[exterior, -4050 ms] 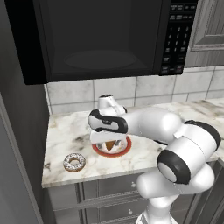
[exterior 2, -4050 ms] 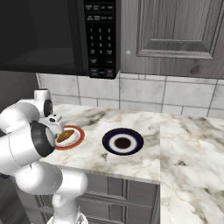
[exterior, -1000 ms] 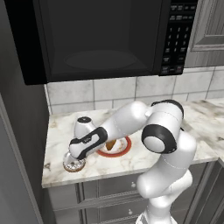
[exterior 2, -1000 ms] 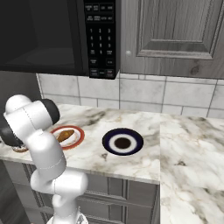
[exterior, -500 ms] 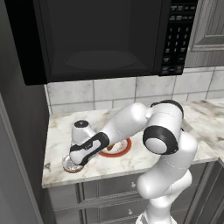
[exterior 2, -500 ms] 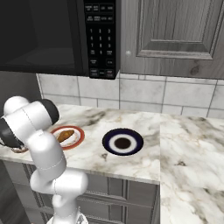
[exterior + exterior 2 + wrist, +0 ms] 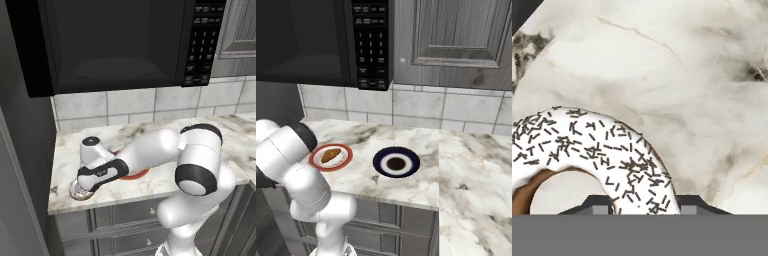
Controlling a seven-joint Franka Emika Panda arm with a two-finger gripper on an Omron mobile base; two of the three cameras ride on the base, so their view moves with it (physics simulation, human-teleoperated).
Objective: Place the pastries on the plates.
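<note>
The ring donut, white icing with dark sprinkles, lies on the marble counter close under my hand; it also shows as the donut near the counter's front left corner. My gripper is low over it and closed on it, with one fingertip on each side of the ring's right part. From the left base view, the gripper is pressed down at the donut. The golden-brown croissant rests on the red-rimmed white plate. The navy-rimmed plate stands empty to its right.
A black microwave hangs above the counter, with a tiled wall behind. The counter's front edge runs just in front of the donut, and a dark tall panel closes off the left side.
The arm swung left from above the red-rimmed plate, where the croissant now lies, and lowered over the donut. In the last second the gripper gripped it and shifted it slightly to the front left.
</note>
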